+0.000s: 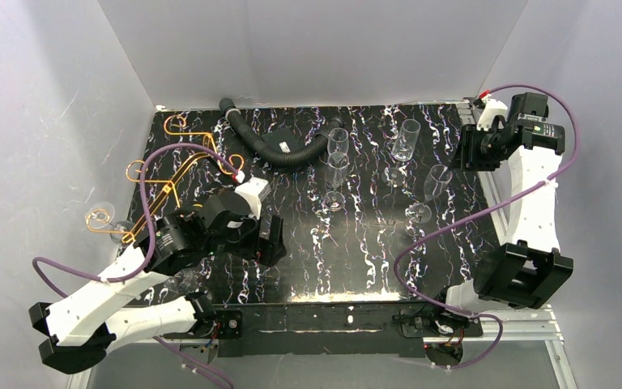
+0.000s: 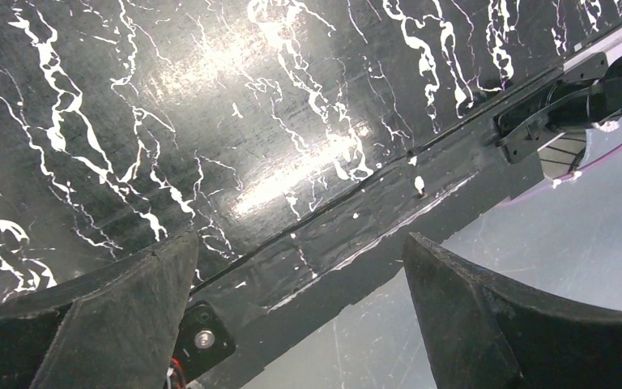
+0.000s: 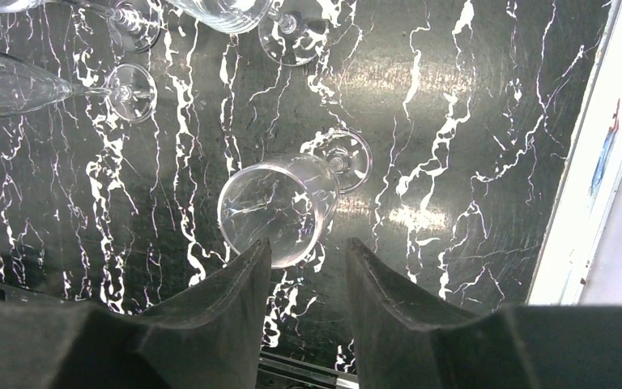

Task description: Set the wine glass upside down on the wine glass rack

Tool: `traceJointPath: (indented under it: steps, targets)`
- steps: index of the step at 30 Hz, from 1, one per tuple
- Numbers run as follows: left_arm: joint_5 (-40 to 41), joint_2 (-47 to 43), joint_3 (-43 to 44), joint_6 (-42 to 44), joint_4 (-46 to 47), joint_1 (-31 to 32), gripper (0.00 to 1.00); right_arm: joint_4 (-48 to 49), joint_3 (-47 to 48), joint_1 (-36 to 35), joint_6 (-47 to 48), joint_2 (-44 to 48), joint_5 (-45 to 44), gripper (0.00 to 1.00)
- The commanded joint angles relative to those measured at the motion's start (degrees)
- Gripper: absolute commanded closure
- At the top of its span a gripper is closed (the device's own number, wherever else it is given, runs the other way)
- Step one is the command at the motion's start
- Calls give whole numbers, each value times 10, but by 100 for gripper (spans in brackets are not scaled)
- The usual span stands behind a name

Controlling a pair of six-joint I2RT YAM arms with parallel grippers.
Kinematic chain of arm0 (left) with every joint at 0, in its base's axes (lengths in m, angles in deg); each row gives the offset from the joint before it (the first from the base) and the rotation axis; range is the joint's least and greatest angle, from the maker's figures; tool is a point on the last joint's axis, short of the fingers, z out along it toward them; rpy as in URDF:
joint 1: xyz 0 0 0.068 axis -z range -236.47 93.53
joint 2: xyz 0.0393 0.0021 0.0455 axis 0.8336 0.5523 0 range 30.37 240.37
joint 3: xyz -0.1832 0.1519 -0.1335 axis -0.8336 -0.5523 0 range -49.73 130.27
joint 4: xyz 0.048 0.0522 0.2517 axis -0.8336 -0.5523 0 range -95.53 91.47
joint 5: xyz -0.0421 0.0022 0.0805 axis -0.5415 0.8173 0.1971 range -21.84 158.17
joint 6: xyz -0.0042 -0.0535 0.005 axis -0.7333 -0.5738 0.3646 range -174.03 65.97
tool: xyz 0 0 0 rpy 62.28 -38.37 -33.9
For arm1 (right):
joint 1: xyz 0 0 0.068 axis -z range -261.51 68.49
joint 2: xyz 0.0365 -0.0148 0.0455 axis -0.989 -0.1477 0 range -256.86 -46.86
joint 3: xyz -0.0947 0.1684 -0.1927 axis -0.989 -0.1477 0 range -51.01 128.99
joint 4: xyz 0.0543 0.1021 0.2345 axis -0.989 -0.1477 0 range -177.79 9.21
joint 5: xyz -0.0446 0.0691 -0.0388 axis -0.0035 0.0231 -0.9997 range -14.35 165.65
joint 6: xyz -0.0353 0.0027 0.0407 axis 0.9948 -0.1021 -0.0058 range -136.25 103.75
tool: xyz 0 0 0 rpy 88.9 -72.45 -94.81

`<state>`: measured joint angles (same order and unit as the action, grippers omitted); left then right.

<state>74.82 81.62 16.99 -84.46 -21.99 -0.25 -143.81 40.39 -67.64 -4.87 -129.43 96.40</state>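
Narrow, empty right fingers (image 3: 235, 308) partly hide the wine glass (image 3: 279, 207); left fingers (image 2: 129, 308) spread wide.

The table (image 1: 372, 267) has a glossy black top veined with white, much like marble. Plain pale grey panels box it in on three sides: a left wall (image 1: 40, 121), a back wall (image 1: 308, 49) and a right wall (image 1: 599, 65) (the two side ones lean outward in the overhead view). A pale metal rail (image 3: 619, 57) runs along the table's right edge. Light from above leaves soft bright glare (image 2: 291, 174) on the top. Below the near edge lies a dull grey surface (image 1: 332, 373).
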Motion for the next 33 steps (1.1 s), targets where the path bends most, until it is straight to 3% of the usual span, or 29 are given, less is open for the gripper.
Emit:
traceJointPath:
  steps: [1,24,33]
  targets:
    - [-1,11,-21,-33,12,2,2,-10,33,0,14,-17,5,56]
    - [-22,12,-49,-65,34,2,2,-12,-9,-19,56,-52,-26,66]
    - [-28,19,-52,-77,43,3,2,-17,-13,-26,68,-37,-35,98]
